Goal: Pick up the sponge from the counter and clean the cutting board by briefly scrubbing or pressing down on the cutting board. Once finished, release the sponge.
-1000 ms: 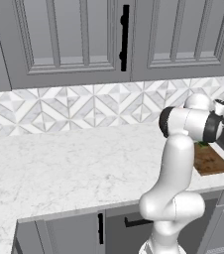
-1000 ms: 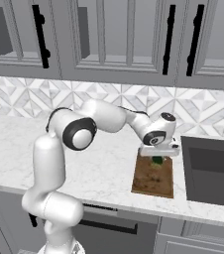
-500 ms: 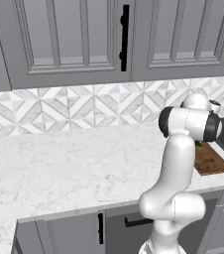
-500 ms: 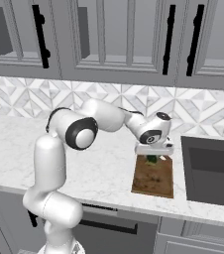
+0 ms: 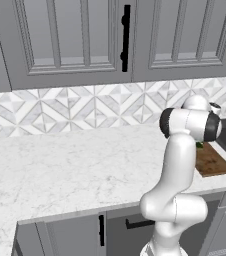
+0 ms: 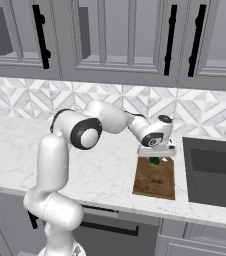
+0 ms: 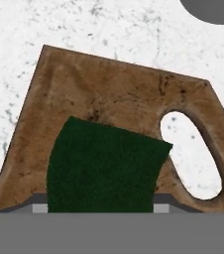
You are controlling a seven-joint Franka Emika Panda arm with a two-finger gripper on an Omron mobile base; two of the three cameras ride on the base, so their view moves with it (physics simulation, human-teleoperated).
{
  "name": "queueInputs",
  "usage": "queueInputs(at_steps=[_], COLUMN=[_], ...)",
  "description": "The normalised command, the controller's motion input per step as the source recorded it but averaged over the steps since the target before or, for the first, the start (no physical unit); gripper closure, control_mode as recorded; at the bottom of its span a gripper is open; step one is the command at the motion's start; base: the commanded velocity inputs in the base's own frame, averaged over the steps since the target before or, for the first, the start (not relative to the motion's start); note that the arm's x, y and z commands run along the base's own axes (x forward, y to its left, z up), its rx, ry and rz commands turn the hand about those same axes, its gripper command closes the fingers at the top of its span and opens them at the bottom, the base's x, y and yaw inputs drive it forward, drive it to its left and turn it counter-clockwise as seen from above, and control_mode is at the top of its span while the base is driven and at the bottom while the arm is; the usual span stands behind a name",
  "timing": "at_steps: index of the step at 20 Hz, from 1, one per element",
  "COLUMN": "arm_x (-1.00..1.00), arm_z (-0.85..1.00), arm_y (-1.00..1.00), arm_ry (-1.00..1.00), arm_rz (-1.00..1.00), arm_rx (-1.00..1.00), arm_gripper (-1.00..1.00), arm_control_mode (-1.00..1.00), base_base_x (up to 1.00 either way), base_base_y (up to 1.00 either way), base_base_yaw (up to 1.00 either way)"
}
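My gripper (image 6: 155,155) is shut on the sponge (image 6: 155,161), a small dark green block, and holds it over the far end of the reddish-brown cutting board (image 6: 155,181). In the hand view the sponge (image 7: 104,166) fills the space between the fingertips of the gripper (image 7: 104,207) and covers part of the cutting board (image 7: 109,89), just beside the board's oval handle hole (image 7: 193,154). I cannot tell whether the sponge touches the wood. In the left base view the arm hides the hand; the cutting board (image 5: 212,162) and a speck of the sponge (image 5: 199,145) show behind it.
The white marble counter (image 6: 15,145) stretches wide to the left of the board. A dark sink basin (image 6: 215,170) lies close on the board's right. Patterned backsplash tiles (image 6: 35,100) and grey wall cabinets (image 6: 115,40) stand behind.
The hand with the sponge has stayed over the far end of the board, shifting only slightly and sitting a little lower now. The grip is unchanged.
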Motion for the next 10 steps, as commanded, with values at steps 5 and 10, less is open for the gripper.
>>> queueInputs(at_steps=[5, 10], arm_x=[0.0, 0.0], arm_z=[-0.4, -0.32], arm_y=[0.0, 0.0], arm_ry=[0.0, 0.0], arm_rz=[0.0, 0.0], arm_rx=[0.0, 0.0], arm_gripper=[1.0, 1.0], arm_control_mode=[-1.0, -1.0], base_base_x=[0.0, 0.0], base_base_y=[0.0, 0.0], base_base_yaw=[0.0, 0.0])
